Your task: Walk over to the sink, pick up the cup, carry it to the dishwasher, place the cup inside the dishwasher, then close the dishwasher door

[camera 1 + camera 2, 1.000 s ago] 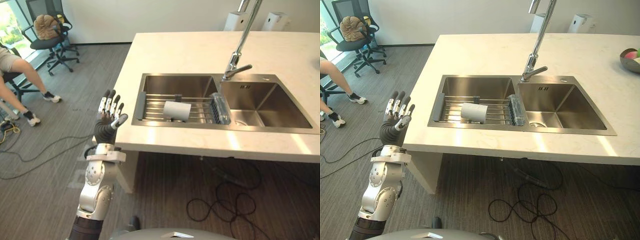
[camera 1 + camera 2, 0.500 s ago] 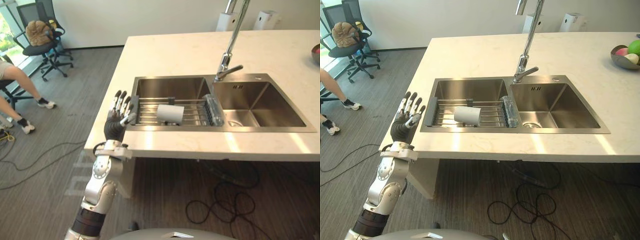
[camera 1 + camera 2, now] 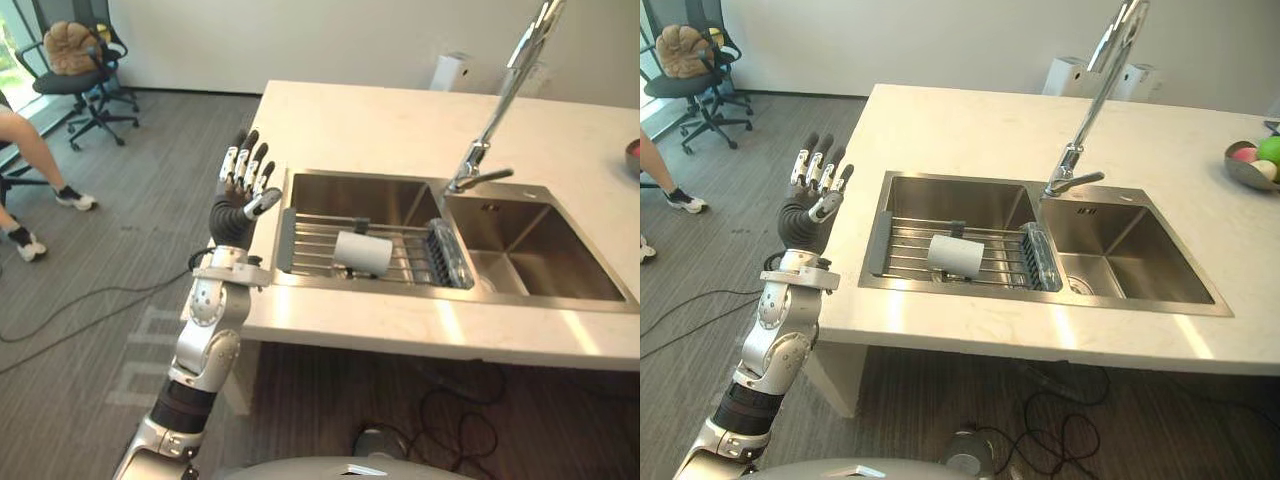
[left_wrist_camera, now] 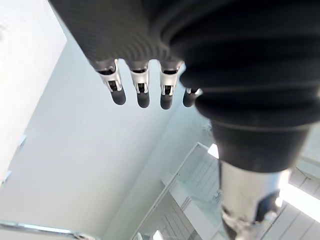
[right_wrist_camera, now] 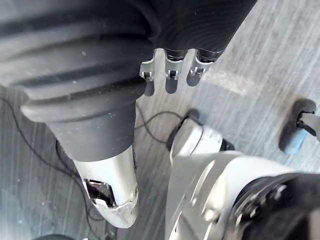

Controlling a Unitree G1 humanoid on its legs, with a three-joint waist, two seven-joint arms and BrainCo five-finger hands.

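A pale worktop (image 3: 400, 130) fills the scene from centre out to 3 o'clock, its far right end cut off by the frame. Set into it is a steel double sink (image 3: 1130, 265). A tall tap (image 3: 490, 130) rises at the sink's 12 o'clock, with its spout leaving the top of the picture. A wire rack (image 3: 905, 255) spans the basin on the 9 o'clock side. The cup (image 3: 362, 252), white, lies on its side on the rack's bars, with its mouth turned away and not visible. At the rack's 3 o'clock end lies a clear plastic piece (image 3: 447, 255) that is hard to identify. At 10 o'clock on the floor stands an office chair (image 3: 75, 70), and a person's legs (image 3: 25, 150) are cropped at 9 o'clock. A bowl (image 3: 1250, 165) is half cut off at 3 o'clock. The left hand (image 3: 232, 215) is raised at the cup's 9 o'clock, beside the worktop's edge, fingers (image 4: 140, 90) straight and spread, empty. The right hand (image 5: 169, 75) hangs over the floor, fingers relaxed, holding nothing.
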